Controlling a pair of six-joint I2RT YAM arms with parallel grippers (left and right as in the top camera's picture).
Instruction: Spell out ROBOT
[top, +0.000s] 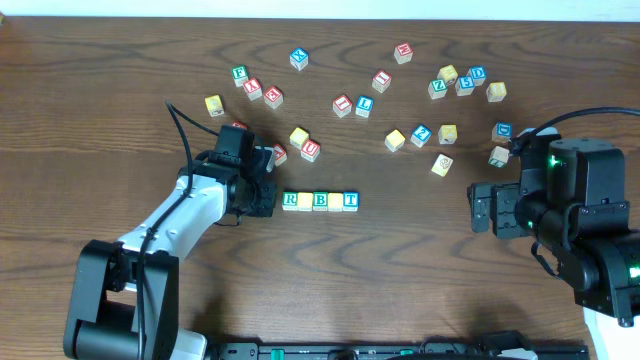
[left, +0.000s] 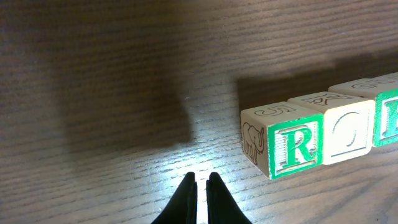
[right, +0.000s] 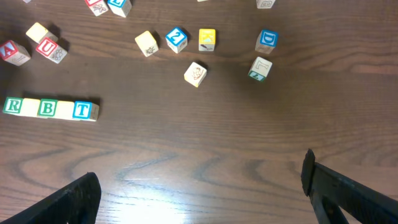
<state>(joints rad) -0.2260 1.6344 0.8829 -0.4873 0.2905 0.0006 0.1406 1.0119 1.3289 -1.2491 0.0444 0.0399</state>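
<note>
**Five blocks in line mid-table, both grippers empty**

Look at the middle of the table (top: 100, 80), about halfway between the far and near edges. There's your row, side by side and touching: R block (top: 291, 200), first yellow block (top: 306, 200), B block (top: 320, 200), second yellow block (top: 335, 200) and T block (top: 350, 200). The row runs straight, parallel to the near edge. On your left wrist view the green R faces the camera, with an elephant drawing on the block's end face. The yellow neighbour shows a pale O.

Your left gripper (top: 262, 195) sits just off the R end of the row, near it but not touching. Its fingers (left: 188, 193) are pressed together with nothing between them.

Your right gripper (right: 200, 174) hovers over bare wood towards the right edge, well apart from the row. Its jaws are spread wide and hold nothing.

Loose blocks (top: 447, 134) lie scattered towards the far edge.
</note>
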